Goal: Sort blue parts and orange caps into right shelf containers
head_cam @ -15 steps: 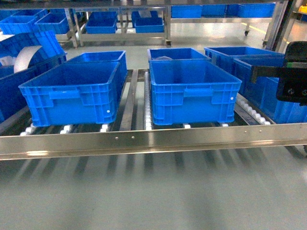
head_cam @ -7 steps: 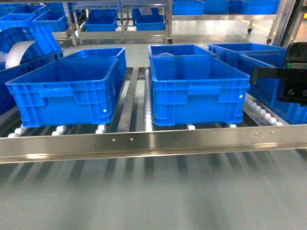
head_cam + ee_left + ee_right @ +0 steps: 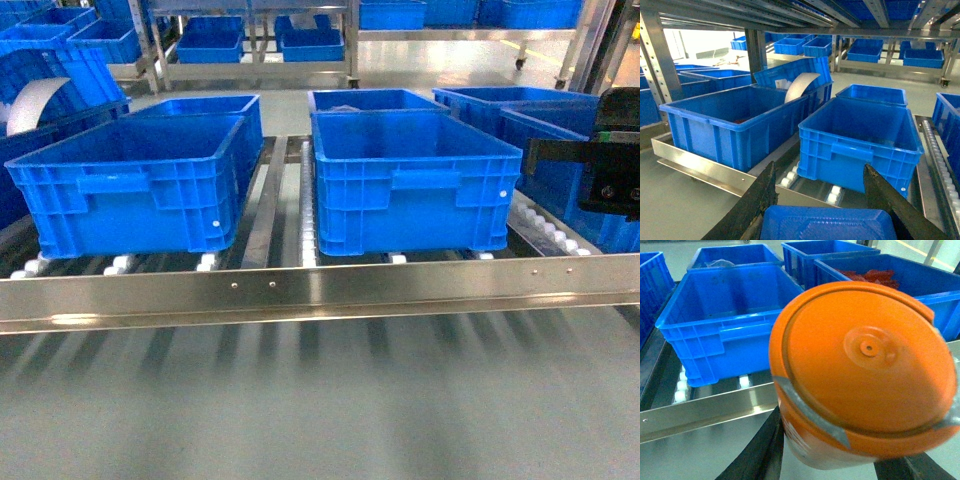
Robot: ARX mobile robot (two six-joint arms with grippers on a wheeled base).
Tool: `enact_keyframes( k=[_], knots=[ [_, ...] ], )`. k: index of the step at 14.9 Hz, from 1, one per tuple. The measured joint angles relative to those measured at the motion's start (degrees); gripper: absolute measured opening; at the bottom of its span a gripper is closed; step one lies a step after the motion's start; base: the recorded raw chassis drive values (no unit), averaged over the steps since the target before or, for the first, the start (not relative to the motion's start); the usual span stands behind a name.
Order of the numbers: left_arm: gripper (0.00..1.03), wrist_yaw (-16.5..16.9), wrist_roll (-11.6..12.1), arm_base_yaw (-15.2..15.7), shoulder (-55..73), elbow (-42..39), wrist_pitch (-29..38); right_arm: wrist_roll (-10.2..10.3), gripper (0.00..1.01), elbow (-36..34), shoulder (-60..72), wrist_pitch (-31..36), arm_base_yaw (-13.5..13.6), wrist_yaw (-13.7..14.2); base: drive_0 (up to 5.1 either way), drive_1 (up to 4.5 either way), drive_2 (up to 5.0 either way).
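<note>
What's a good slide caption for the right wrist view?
Right gripper holds an orange cap before blue crates on the roller shelf.

My head camera sits in front of the shelf's steel front rail [image 3: 300, 290], slanting down across two front crates, the left front crate [image 3: 130, 185] and the middle front crate [image 3: 410, 180]. My left wrist camera rides low, facing the shelf obliquely from its left, near the left front crate [image 3: 860, 145]. My right wrist camera looks from close above the rail [image 3: 705, 410] toward the middle front crate [image 3: 730, 320], an orange cap [image 3: 865, 370] filling its foreground. All three share the rail and front crates.
</note>
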Motion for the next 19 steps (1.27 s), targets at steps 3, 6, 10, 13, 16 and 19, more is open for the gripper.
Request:
enact_keyframes(
  k=[3,6,10,13,16,19],
  knots=[
    [0.41,0.00,0.00,0.00,0.00,0.00,0.02,0.00,0.41,0.00,0.00,-0.02,0.00,0.00,0.0,0.00,0.0],
    [0.41,0.00,0.00,0.00,0.00,0.00,0.02,0.00,0.41,0.00,0.00,-0.02,0.02,0.00,0.0,0.00,0.0],
    [0.41,0.00,0.00,0.00,0.00,0.00,0.02,0.00,0.41,0.00,0.00,-0.02,0.02,0.00,0.0,0.00,0.0],
    [0.41,0.00,0.00,0.00,0.00,0.00,0.02,0.00,0.41,0.00,0.00,-0.02,0.02,0.00,0.0,0.00,0.0],
    [0.41,0.00,0.00,0.00,0.00,0.00,0.02,0.00,0.41,0.00,0.00,-0.02,0.02,0.00,0.0,0.00,0.0],
    [0.41,0.00,0.00,0.00,0.00,0.00,0.02,0.00,0.41,0.00,0.00,-0.02,0.02,0.00,0.0,0.00,0.0]
  ],
)
